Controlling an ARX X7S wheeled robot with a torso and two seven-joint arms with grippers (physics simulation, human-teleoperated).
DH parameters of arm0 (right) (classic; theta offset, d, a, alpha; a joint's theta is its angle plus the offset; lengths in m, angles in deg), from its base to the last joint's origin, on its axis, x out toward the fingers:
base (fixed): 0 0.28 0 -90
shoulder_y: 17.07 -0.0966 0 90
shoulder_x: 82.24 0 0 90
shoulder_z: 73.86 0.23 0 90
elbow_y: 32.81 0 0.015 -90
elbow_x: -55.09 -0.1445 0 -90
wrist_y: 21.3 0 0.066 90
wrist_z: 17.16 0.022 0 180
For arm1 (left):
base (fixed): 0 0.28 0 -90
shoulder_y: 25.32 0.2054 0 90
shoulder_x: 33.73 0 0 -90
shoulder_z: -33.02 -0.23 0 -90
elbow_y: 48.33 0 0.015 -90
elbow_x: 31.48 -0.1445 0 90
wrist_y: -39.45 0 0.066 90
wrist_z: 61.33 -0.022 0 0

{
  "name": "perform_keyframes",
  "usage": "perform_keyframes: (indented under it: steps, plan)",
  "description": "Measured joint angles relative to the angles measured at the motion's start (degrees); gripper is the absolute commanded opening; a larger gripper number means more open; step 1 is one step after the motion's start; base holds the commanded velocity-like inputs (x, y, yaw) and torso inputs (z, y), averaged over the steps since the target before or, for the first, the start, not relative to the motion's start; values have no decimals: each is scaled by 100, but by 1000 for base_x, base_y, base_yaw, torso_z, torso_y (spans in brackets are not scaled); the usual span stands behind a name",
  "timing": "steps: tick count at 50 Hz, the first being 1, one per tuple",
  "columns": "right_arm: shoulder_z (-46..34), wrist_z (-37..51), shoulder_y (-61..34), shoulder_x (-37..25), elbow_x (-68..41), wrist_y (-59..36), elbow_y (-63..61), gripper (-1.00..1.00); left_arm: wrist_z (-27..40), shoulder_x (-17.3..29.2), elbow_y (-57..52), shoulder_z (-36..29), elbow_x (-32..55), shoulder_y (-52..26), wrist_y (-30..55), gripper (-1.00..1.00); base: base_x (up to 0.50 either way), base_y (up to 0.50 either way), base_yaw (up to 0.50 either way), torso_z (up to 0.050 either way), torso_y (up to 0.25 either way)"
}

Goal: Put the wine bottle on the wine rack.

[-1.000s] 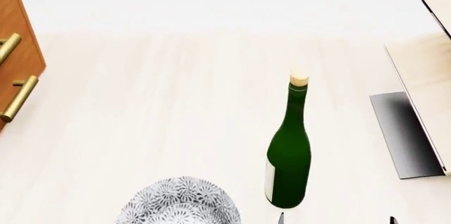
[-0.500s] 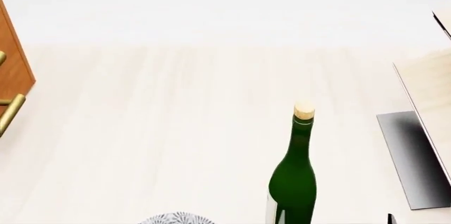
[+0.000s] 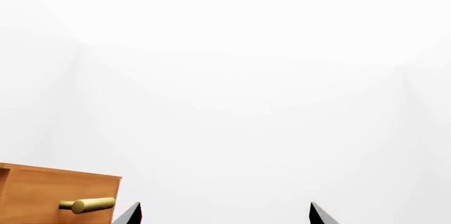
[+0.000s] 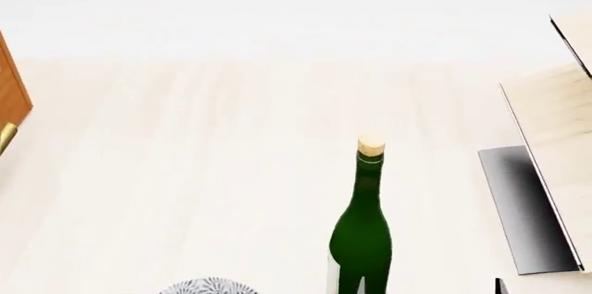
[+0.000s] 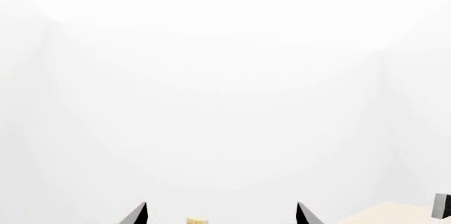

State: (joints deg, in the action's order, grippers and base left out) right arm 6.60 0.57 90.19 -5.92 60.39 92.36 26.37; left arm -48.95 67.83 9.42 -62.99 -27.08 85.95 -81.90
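Left gripper (image 3: 224, 214): only two dark fingertips show in its wrist view, spread wide apart, nothing between them.
Right gripper (image 5: 221, 214): two dark fingertips, spread wide apart, short of the bottle (image 4: 361, 238), not touching it.
Arms: only the right gripper's tips visible from the head.

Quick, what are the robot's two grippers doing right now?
Left gripper: open, holding nothing.
Right gripper: open, holding nothing; the wine bottle stands free.

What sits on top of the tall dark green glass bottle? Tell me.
A pale cork caps the tall dark green glass wine bottle, which stands upright on the light wooden tabletop. Nothing rests on the cork. The bottle's base is cut off by the frame edge.
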Motion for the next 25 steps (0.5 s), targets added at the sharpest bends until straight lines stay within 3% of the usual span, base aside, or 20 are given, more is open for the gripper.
perform_keyframes:
  steps: [25]
  plan:
    - [-66, 63, -8, -90, -12, -12, -3, 100, 100, 83, 30, -59, -6, -29, -15, 100, 0, -184, 0, 0, 0]
